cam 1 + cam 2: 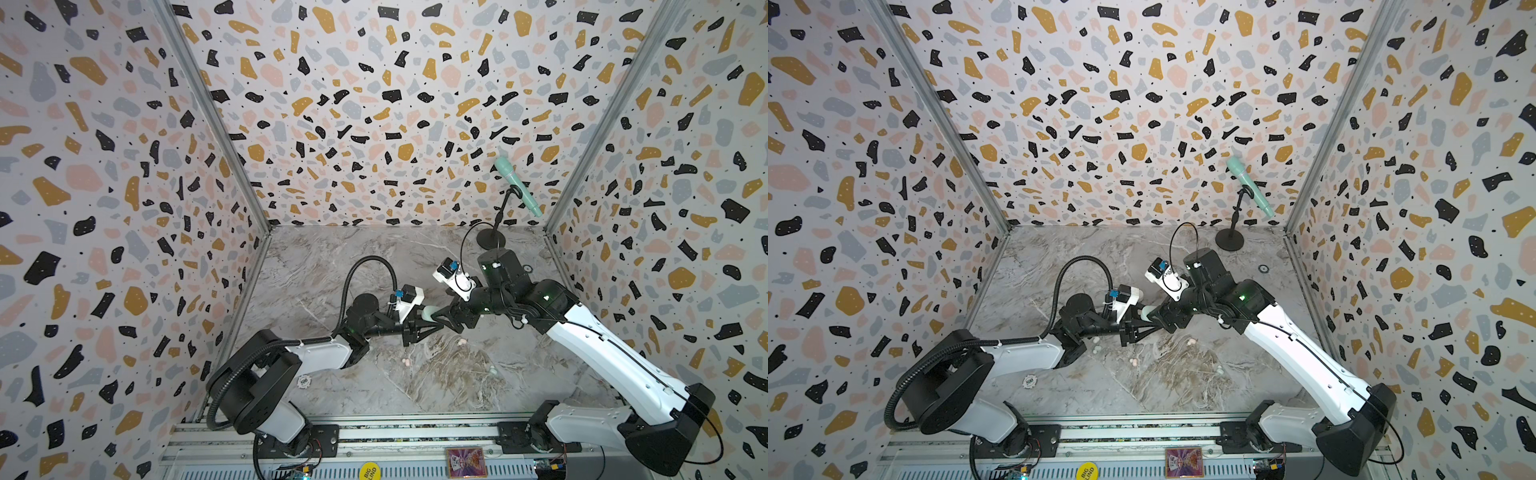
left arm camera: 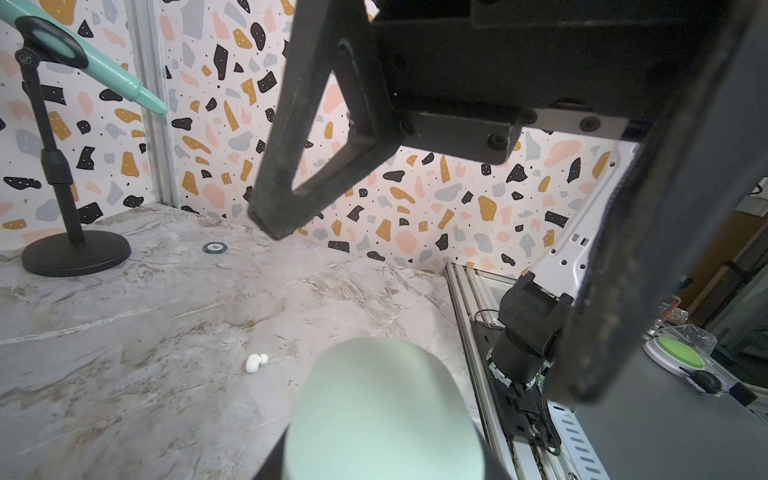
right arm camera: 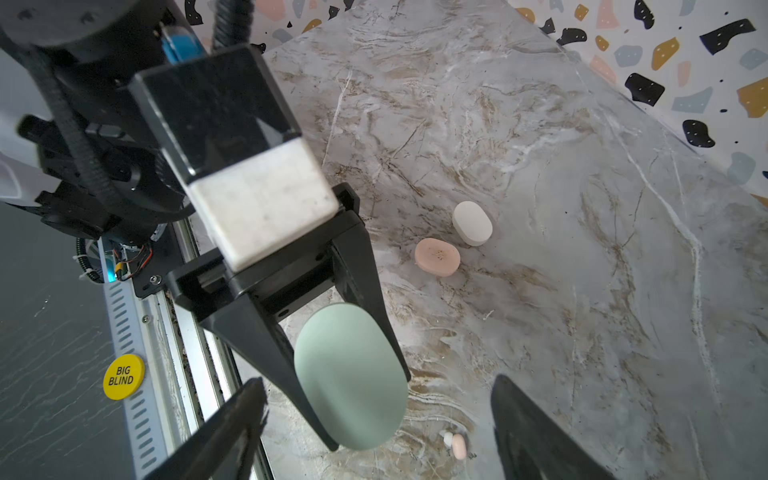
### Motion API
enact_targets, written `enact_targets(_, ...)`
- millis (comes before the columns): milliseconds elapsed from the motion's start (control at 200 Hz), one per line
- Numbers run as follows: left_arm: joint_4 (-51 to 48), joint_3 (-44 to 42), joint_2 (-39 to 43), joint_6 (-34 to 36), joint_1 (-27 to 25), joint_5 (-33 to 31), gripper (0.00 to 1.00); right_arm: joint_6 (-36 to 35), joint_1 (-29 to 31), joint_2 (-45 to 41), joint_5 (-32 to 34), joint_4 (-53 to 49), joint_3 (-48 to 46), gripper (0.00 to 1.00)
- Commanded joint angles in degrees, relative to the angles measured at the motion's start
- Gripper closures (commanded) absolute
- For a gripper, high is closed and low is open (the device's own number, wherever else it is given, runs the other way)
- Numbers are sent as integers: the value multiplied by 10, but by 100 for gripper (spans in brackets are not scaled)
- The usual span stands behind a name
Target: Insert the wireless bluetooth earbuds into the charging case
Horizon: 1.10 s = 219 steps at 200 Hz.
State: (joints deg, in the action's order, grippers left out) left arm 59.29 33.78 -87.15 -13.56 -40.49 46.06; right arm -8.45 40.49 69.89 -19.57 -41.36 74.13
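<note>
Mint case (image 3: 349, 365) pinched in left claw (image 3: 368, 409); right claw (image 3: 378, 382) gaping wide either side; marble tabletop (image 3: 582, 291) open beyond.

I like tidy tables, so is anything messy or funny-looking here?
Yes. Tiny earbuds lie scattered loose across the marble table, not together. A white poker chip and a mint microphone on a stand sit there too, odd beside earbuds.

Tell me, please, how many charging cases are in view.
3. The mint case is held in the left tool; the pink case and the white case lie side by side on the table. More may be hidden.
</note>
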Motion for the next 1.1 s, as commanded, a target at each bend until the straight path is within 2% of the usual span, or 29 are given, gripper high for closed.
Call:
enact_targets(0,20,19,6,13,4,9,64,-12,3,2,-2,-13,-7,15)
enact_targets(250,14,19,9,18,4,10,64,-14,7,7,11,-14,-23,16)
enact_targets(521,10,20,10,20,4,14,64,-2,6,18,64,-7,-27,18)
enact_targets(736,8,19,14,22,4,18,64,12,7,23,110,4,-14,19)
enact_targets(1091,5,19,14,26,4,23,63,26,2,32,138,27,19,20)
